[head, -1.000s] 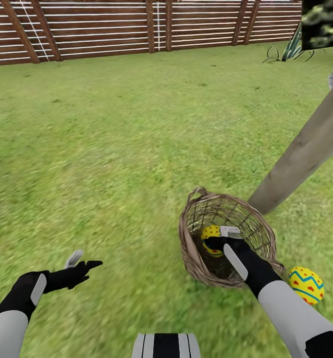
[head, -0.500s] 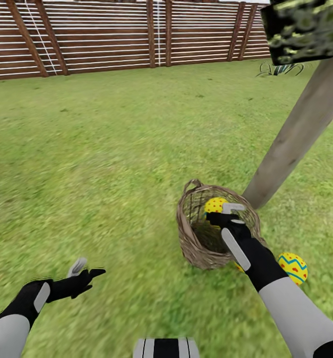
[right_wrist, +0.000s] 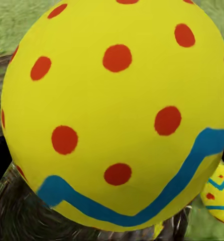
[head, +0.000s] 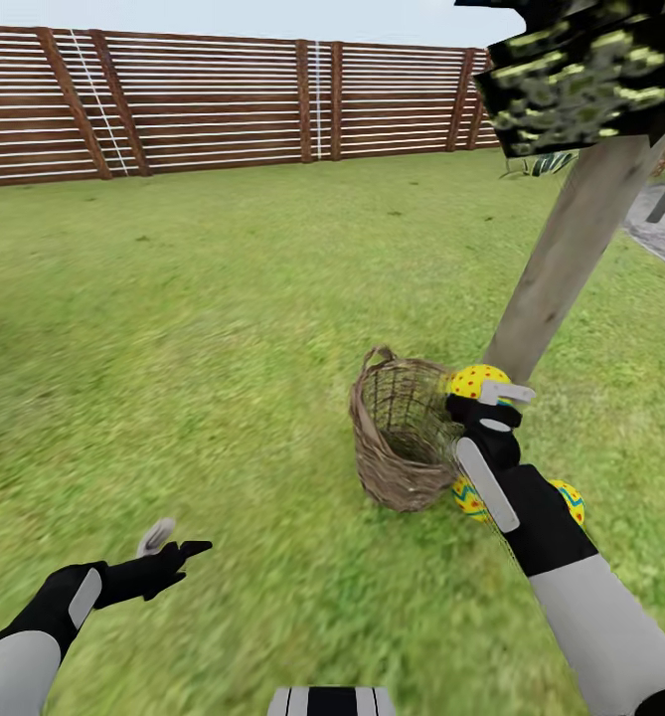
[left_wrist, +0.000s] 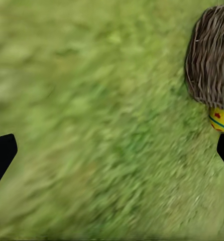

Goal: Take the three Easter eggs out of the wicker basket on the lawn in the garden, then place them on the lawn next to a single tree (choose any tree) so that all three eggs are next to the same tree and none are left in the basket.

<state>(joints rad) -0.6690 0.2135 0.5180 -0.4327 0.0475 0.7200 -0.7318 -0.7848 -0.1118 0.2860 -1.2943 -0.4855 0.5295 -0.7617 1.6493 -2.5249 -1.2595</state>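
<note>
- Near us on the left, our left gripper point(head: 168, 542) hangs over the lawn point(head: 203, 328) with its fingers spread wide and nothing in them.
- On the right, two eggs already lie on the grass: one egg point(head: 468, 497) touches the near side of the wicker basket point(head: 397, 438), and a second egg point(head: 569, 497) peeks out just beside our right arm.
- Our right gripper point(head: 486, 396) holds the dotted egg point(head: 476, 381) tight, up by the basket's far right rim.
- We think the good way now is to carry this egg clear of the rim, lower it slowly to the grass by the tree point(head: 561, 259), and let go only when it rests, because a round smooth egg rolls away.
- The basket is woven from rough brown twigs, round like a bucket, and we can see through it near the top.
- The egg looks smooth and yellow with red dots and a blue zigzag.
- The tree trunk is thick, bare, grey-brown and leaning.
</note>
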